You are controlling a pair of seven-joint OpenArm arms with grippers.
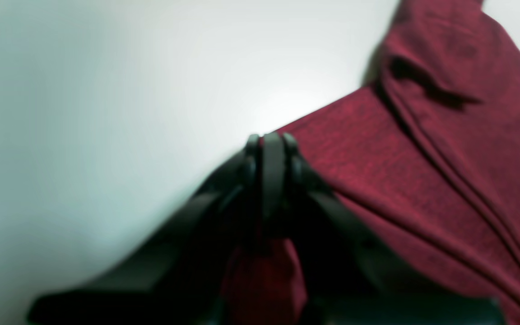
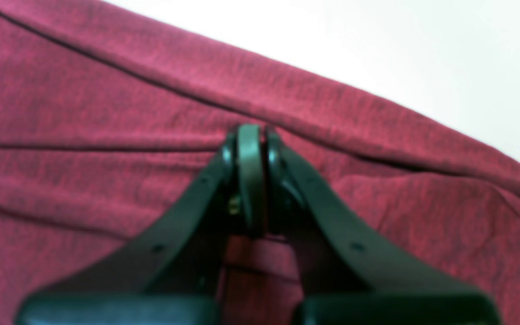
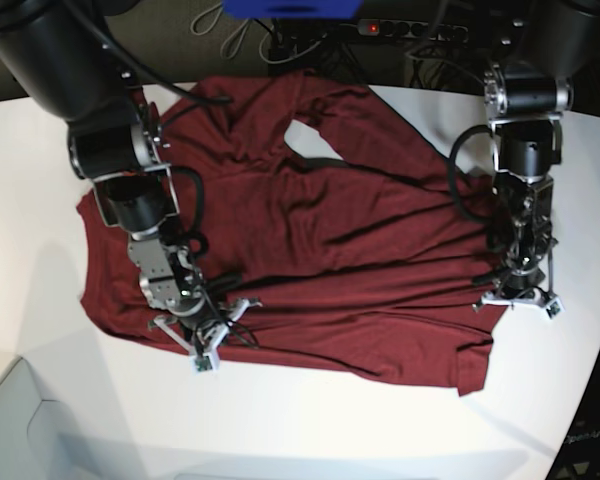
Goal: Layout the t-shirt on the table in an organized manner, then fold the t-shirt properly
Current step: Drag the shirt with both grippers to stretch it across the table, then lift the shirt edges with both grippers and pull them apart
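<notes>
Base view shows the maroon t-shirt (image 3: 320,240) spread wrinkled across the white table (image 3: 40,400). Left gripper (image 3: 520,290) pinches its side edge; right gripper (image 3: 202,325) is clamped on a fold near the hem. Soft, light knit, so it will sag and crease; edges and corners look the best handholds.

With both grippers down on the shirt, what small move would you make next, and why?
Probably draw the two grippers apart, sideways. Both the left gripper and right gripper are shut on the t-shirt, and long creases run across the cloth between them, so tension should flatten it on the table.
</notes>
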